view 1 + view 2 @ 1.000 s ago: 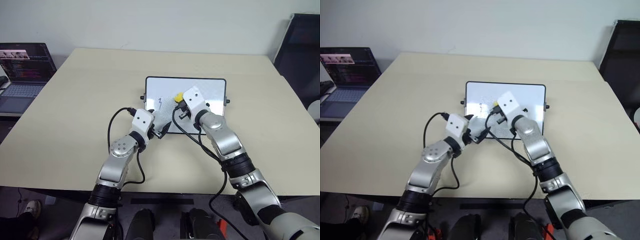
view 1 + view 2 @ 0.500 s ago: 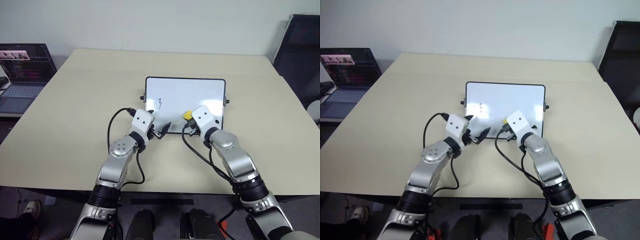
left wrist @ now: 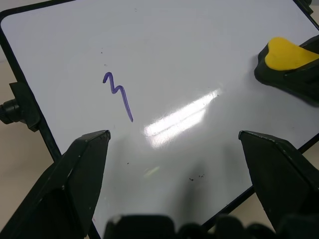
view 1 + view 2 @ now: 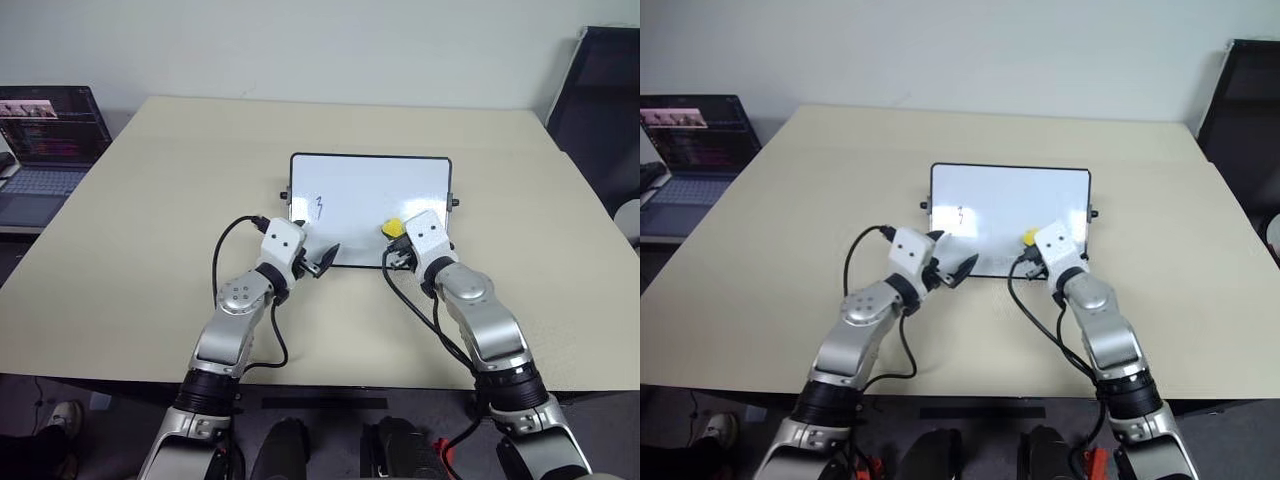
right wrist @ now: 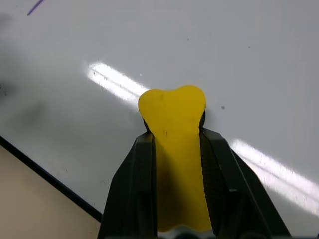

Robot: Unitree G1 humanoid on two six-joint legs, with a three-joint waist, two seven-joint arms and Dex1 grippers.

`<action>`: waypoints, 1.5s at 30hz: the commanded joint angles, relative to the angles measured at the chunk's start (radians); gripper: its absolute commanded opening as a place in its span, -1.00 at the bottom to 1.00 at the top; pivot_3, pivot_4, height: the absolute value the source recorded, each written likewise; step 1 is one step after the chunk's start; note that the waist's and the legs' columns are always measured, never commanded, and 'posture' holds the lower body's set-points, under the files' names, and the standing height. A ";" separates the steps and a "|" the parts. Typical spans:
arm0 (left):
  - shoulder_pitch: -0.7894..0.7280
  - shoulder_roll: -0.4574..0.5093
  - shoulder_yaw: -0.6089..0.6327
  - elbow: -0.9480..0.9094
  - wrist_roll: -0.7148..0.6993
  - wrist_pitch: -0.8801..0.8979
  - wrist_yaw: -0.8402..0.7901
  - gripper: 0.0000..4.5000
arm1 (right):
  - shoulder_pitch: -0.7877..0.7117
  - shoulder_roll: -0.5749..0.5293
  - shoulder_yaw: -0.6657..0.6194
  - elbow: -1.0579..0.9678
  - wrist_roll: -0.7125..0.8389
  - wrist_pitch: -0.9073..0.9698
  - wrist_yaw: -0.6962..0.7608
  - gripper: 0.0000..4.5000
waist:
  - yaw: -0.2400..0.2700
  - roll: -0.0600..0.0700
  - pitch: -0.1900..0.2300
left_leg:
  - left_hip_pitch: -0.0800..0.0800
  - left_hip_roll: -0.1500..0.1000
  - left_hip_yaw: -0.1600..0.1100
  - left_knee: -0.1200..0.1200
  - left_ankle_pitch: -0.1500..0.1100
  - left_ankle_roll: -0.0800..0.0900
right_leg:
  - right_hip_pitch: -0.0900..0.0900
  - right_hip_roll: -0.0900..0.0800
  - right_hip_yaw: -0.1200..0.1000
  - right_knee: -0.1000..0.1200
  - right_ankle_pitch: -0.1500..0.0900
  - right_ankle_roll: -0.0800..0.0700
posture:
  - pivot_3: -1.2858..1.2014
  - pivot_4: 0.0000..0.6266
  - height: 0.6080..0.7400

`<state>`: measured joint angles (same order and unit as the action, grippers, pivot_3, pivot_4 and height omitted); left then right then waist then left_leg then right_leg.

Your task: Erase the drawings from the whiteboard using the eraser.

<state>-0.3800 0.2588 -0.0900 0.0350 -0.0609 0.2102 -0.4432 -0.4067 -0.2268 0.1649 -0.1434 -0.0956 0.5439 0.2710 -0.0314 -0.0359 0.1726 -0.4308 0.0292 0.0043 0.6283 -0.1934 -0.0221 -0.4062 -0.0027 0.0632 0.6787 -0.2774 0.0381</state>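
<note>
While your right pincer (image 4: 396,240) is clamped on the eraser (image 5: 173,130), you are mid-wipe on the whiteboard (image 4: 370,180), which lies at the centre of the counter (image 4: 150,250). The eraser's yellow tip sits over the board near its 4 o'clock corner, and I cannot tell whether it presses on the surface. Of the drawings, 1 purple mark (image 3: 118,93), a "3", shows on the board toward 9 o'clock; the surface around the eraser looks clean. Your left pincer (image 3: 174,149) stands wide open and empty at the board's 7 o'clock edge, and whether it touches the frame I cannot tell. By my reading, your next move calls for carrying the eraser across toward 9 o'clock, flat on the surface, over that mark.
</note>
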 commanded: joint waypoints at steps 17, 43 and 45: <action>-0.006 -0.001 0.006 -0.042 -0.008 -0.016 -0.003 1.00 | 0.073 -0.037 -0.045 -0.079 -0.010 -0.097 -0.024 -0.61 | -0.001 0.000 0.000 | 0.000 0.000 0.000 0.001 0.000 0.000 | 0.000 0.000 0.000 0.000 0.000 0.001 | 0.03 -0.52 1.00; 0.010 0.024 0.048 -0.062 0.006 -0.022 0.069 1.00 | -0.438 0.196 0.086 0.489 -0.031 -0.259 -0.021 -0.61 | -0.002 0.000 0.000 | 0.000 0.001 0.000 0.000 0.000 0.000 | 0.000 0.000 0.000 0.001 0.002 -0.004 | 0.03 -0.52 1.00; 0.014 0.024 0.049 -0.068 0.005 -0.019 0.072 1.00 | -0.467 0.206 0.091 0.530 -0.033 -0.279 -0.014 -0.61 | -0.002 0.000 0.000 | 0.000 0.001 -0.001 0.000 0.000 0.000 | 0.000 0.000 0.000 0.001 0.002 -0.004 | 0.03 -0.52 1.00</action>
<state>-0.3630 0.2791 -0.0522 0.0146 -0.0592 0.2096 -0.3810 -0.8439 -0.0282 0.2575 0.3786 -0.1212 0.3038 0.2567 -0.0330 -0.0358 0.1728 -0.4306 0.0303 0.0037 0.6284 -0.1934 -0.0222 -0.4065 -0.0031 0.0630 0.6795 -0.2753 0.0345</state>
